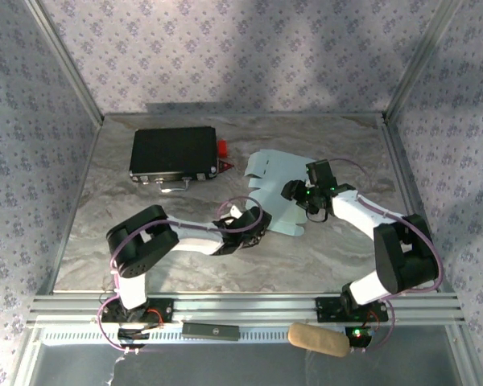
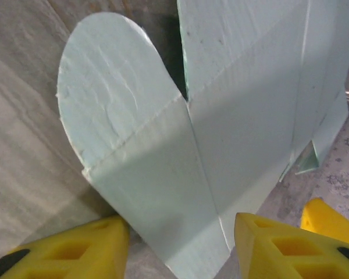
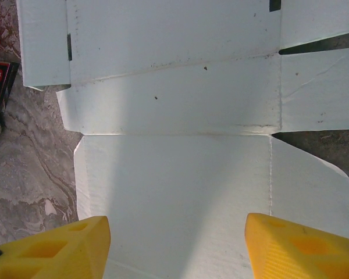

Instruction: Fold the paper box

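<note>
The paper box (image 1: 267, 170) lies unfolded on the worktop (image 1: 145, 241), with the black case (image 1: 173, 153) at its ten o'clock. The left hand (image 1: 253, 223) is at its seven and the right hand (image 1: 300, 197) at three, both spread.

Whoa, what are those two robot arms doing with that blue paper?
They are folding the paper box, a pale blue cut-out sheet that lies mostly unfolded on the table. The left jaws stand open around one corner, next to a rounded flap. The right jaws stand open over a wide panel. The black case sits apart at the back.
</note>
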